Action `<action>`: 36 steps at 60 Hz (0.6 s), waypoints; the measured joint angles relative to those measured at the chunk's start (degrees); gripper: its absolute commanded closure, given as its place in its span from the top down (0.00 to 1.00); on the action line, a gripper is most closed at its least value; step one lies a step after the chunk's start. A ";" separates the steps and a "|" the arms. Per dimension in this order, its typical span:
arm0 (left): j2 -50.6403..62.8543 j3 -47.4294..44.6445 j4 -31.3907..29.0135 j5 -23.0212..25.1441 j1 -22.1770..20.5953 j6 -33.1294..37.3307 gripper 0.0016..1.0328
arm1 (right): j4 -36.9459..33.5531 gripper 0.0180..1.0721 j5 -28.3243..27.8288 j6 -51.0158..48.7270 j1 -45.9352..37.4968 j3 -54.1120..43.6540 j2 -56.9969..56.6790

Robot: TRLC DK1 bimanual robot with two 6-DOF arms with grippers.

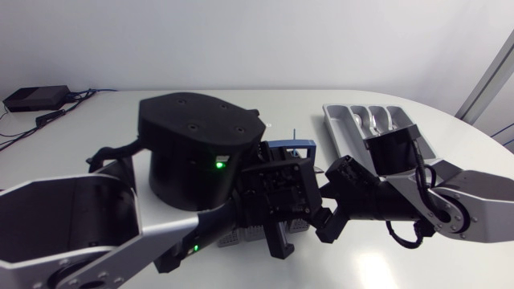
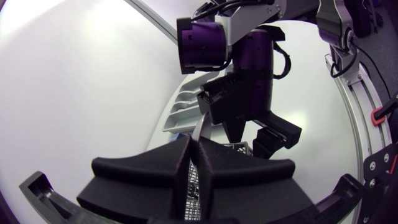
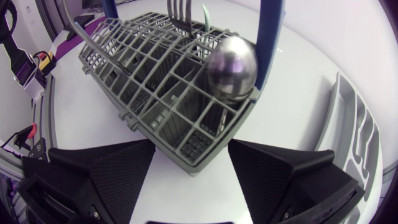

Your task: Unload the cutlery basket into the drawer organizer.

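Note:
The grey wire cutlery basket [image 3: 163,87] with a blue handle [image 3: 271,43] stands upright ahead of my right gripper [image 3: 189,179], its near corner between the open fingers. A spoon [image 3: 231,67] and forks [image 3: 180,14] stick out of it. My left gripper [image 2: 194,167] is shut on a thin metal cutlery handle [image 2: 199,132] above the basket [image 2: 239,149]. In the head view both grippers meet mid-table, the left gripper [image 1: 279,239] and right gripper [image 1: 328,227] covering most of the basket [image 1: 239,238]. The grey drawer organizer [image 1: 341,122] holds spoons at the back right.
The left arm's large black joint hangs above and left of the basket. The organizer [image 3: 356,134] lies beside my right gripper. Cables and a small black box [image 1: 36,98] sit at the table's far left corner.

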 measured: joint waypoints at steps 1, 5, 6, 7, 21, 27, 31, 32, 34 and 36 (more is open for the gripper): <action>0.00 0.00 0.00 0.04 0.00 0.24 0.03 | 0.07 0.80 0.00 0.00 0.00 0.00 0.07; -0.04 0.00 -0.02 0.09 0.00 1.29 0.04 | 0.13 0.80 0.02 0.00 0.00 0.04 0.26; -0.04 0.00 -0.02 0.09 -0.02 1.57 0.04 | 0.13 0.80 0.00 0.00 0.00 0.04 0.31; -0.09 0.00 -0.04 0.09 -0.07 1.84 0.04 | 0.13 0.80 0.00 0.00 0.00 0.04 0.31; -0.87 0.33 -2.75 1.90 -0.15 5.84 0.04 | 0.50 0.80 0.00 0.00 0.00 0.07 0.42; -1.20 0.98 -4.13 3.02 -0.15 7.02 0.04 | 0.50 0.80 0.00 -0.02 0.00 0.07 0.39; -1.73 1.64 -5.44 4.02 -0.11 7.69 0.04 | 0.48 0.80 0.00 -0.02 0.00 0.07 0.26; -1.81 1.75 -5.62 4.17 -0.07 7.76 0.04 | 0.48 0.80 0.00 -0.02 0.00 0.07 0.20; -2.01 2.03 -5.99 4.61 0.02 8.28 0.04 | 0.46 0.80 -0.02 -0.04 0.00 0.07 0.02; -2.19 2.23 -6.16 4.98 0.09 8.68 0.04 | 0.44 0.80 -0.02 -0.04 0.00 0.04 -0.20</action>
